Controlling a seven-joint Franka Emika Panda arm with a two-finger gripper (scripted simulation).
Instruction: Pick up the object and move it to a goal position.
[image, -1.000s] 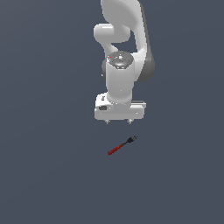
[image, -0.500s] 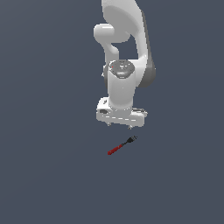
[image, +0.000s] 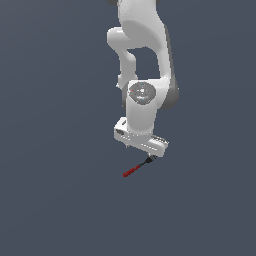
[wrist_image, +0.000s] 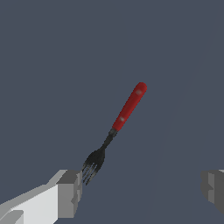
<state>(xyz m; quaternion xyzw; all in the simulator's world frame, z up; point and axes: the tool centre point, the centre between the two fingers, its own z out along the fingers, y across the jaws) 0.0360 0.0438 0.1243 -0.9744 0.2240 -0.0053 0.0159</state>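
The tabletop (image: 50, 200) is seen as a plain dark surface under the arm (image: 145, 45). The tool (image: 142, 151) is held low over it, spread wide with nothing between its fingers (wrist_image: 68, 192). The approach step appears to be in hand: the fork (image: 137, 168) lies flat, not yet centred, its black prongs just beside 1 finger. Recentring, descent and closure seem called for next. Its long axis runs diagonally, the red handle pointing toward the exterior view's lower left.
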